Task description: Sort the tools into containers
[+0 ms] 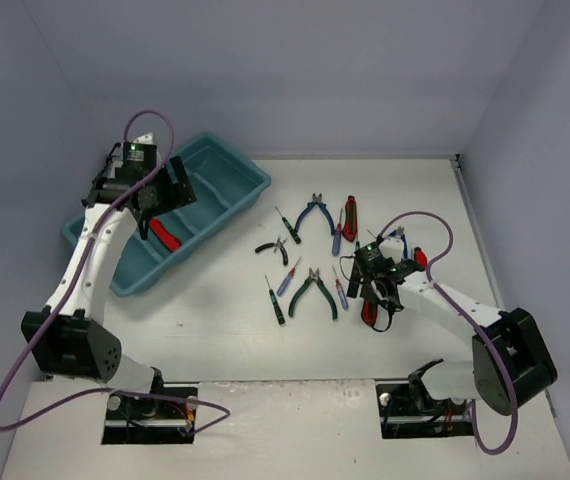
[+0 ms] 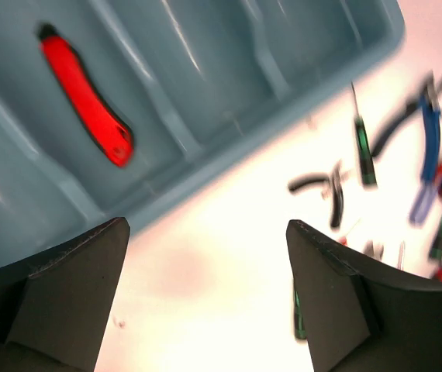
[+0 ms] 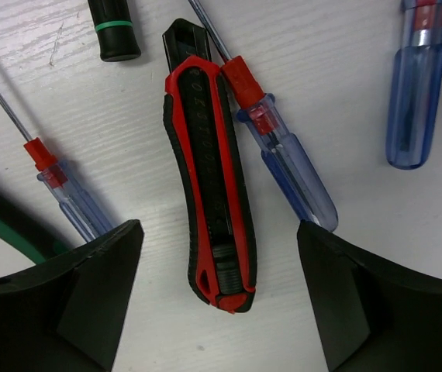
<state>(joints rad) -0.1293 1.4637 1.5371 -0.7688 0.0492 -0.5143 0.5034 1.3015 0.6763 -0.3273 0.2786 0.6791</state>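
i'm holding the left gripper [image 2: 205, 263] over the blue tray [image 2: 229, 155], jaws spread and empty; a red cutter [image 2: 85, 97] is lying in one of its long compartments. the right gripper [image 3: 219, 229] is hovering wide open over a red-and-black cutter [image 3: 209, 178] lying on the table [image 3: 128, 116], with a blue screwdriver [image 3: 291, 163] resting right against it.

The tray [image 2: 306, 70] is teal plastic, smooth and glossy, with streaks of light along its dividers. The cutter [image 2: 85, 93] lying in it has a shiny red plastic shell. The table [image 3: 345, 77] is white and matt, with a fine wood-like grain. On it, a knife [image 3: 209, 186] has a ribbed red and black plastic body. The screwdrivers [image 3: 295, 174] have clear blue plastic handles and thin bare metal shafts. The right gripper [image 3: 217, 232] has matt black plastic fingers [image 3: 74, 302].
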